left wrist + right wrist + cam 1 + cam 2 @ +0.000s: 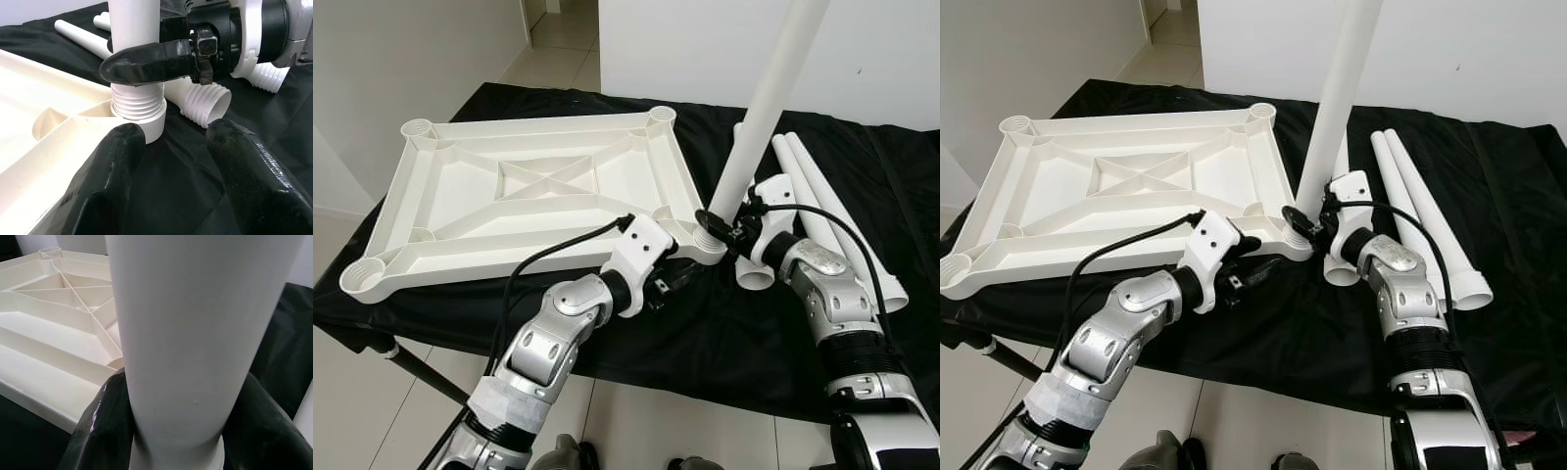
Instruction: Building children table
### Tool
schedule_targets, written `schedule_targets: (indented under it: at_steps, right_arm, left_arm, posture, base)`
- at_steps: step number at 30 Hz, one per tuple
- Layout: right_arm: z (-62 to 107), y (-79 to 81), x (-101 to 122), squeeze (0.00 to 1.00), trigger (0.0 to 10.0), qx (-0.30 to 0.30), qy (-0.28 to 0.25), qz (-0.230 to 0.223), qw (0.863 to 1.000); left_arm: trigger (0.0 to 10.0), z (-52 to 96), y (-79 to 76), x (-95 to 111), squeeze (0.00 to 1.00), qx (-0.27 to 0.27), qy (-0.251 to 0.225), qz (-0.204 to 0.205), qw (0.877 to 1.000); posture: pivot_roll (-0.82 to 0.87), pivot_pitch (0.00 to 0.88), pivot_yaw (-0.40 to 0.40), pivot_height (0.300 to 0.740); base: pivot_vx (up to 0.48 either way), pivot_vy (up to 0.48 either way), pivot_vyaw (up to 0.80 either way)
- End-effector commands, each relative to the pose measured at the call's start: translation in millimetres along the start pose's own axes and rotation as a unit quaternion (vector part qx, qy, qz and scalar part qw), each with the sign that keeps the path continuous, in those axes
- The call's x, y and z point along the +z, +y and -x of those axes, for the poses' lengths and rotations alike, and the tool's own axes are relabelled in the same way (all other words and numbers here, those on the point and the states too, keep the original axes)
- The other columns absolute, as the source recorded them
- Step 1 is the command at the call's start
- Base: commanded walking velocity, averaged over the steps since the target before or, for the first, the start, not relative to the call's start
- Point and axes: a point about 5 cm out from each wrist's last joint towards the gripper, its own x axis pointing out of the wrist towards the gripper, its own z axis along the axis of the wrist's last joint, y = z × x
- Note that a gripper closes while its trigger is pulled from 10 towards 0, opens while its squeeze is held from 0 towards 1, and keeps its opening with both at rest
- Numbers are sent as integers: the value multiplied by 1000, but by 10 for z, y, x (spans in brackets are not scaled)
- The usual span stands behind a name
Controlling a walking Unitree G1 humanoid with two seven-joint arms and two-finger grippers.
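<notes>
A white tabletop (509, 127) lies upside down on the black-covered table, with a round socket at each corner. A white leg tube (769, 98) stands upright, slightly tilted, with its threaded end (137, 100) in the near right corner socket (705, 243). My right gripper (720, 223) is shut on this leg just above the thread, its fingers (102, 426) wrapped round the tube (195, 333). My left gripper (680, 279) is open and holds nothing. It sits low at the tabletop's near edge, beside that same socket, fingers (117, 181) pointing at it.
Three spare white legs (822, 211) lie on the black cloth to the right of the tabletop, one with its threaded end (208, 103) close to the right of the socket. The table's front edge is near my arms. White walls stand behind, tiled floor to the left.
</notes>
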Motion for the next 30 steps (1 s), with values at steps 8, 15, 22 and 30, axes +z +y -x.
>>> schedule_targets:
  at_steps: [8,15,22,30]
  right_arm:
    - [-34,64,-136,0,0,-96,17,-44,994]
    - [-72,192,-100,0,0,-214,6,-76,974]
    - [-64,367,-58,0,0,-345,-6,-97,933]
    - [-71,448,-9,0,6235,-349,-13,-100,932]
  left_arm:
    - [10000,39,53,-40,0,29,11,-2,1000]
    - [10000,43,58,-33,0,32,8,0,999]
    - [10000,25,54,-32,0,28,8,0,1000]
    - [10000,33,57,-29,0,28,9,-1,1000]
  posture:
    - [-112,96,46,740]
    - [-116,102,48,740]
    - [-124,102,56,740]
    - [-119,100,55,740]
  base:
    - [0,0,0]
    - [0,0,0]
    - [0,0,0]
    - [0,0,0]
